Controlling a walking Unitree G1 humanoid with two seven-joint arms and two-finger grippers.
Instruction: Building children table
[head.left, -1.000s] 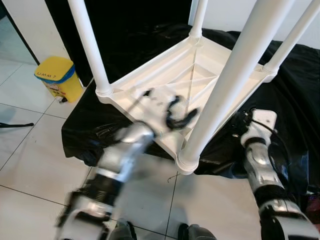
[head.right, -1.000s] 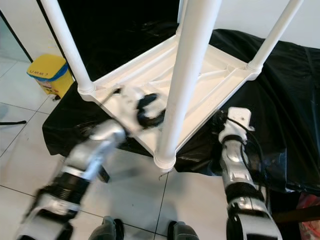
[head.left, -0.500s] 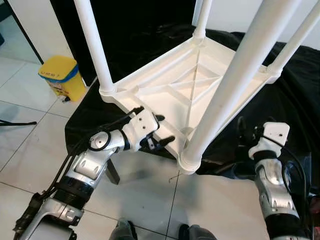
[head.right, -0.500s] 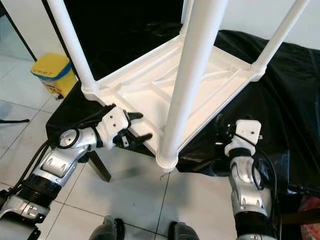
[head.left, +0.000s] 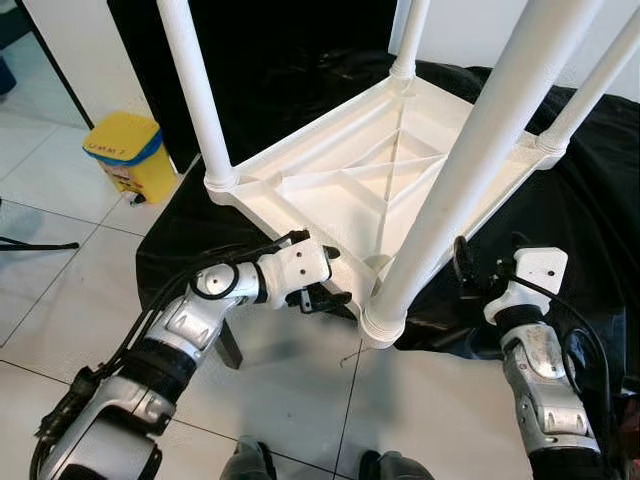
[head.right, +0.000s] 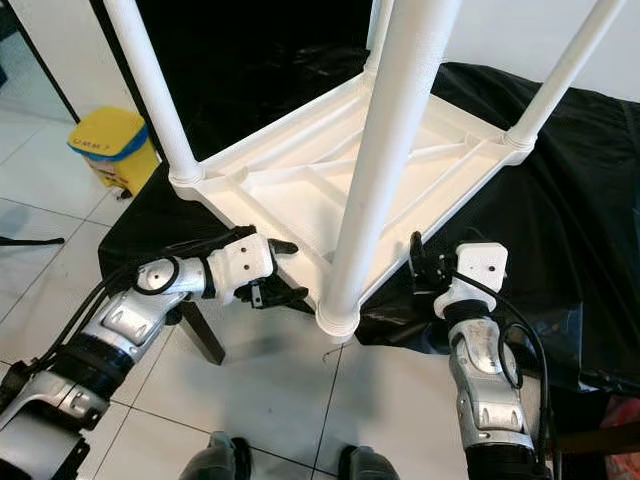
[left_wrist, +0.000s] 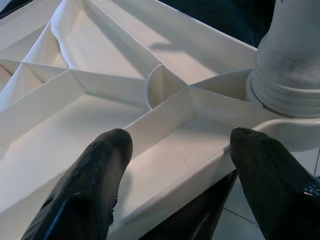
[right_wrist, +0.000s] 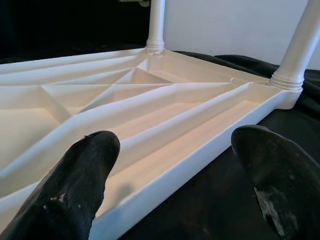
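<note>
White plastic children's table (head.left: 380, 185) lies upside down on surface draped in black cloth (head.left: 590, 190), four legs pointing up. Nearest leg (head.left: 470, 160) socketed at front corner. Left gripper (head.left: 325, 275) at table's front-left rim, fingers spread, one finger apparently above rim, one below, gripping nothing. Right gripper (head.right: 418, 265) beside front-right rim, fingers apart, empty. Yellow bin (head.left: 125, 155) on tiled floor (head.left: 60, 290), far left.

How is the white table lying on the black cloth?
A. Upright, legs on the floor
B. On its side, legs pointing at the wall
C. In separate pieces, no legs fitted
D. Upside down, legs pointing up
D: the table shows its ribbed underside, and its legs rise upward from the corners above the cloth.
</note>
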